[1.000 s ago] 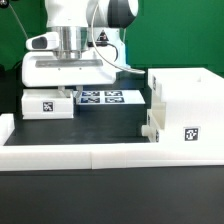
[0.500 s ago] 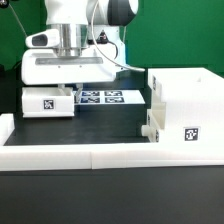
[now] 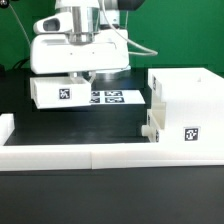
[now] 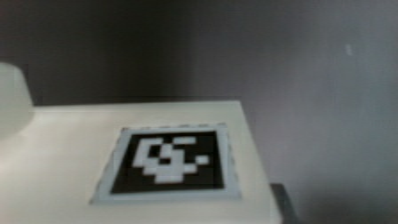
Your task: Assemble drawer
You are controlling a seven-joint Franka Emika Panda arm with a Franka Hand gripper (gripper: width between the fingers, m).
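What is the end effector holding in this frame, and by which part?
The end effector holds a small tray from above, by its upper edge; the exact contact is hidden.

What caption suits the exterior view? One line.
Tool grips a tagged tray near the marker board; box shell at the exterior view's right.

The tray (image 3: pixel 60 92) has risen off the worktop (image 3: pixel 105 128) toward 1 o'clock, apparently carried by the gripper (image 3: pixel 80 75).
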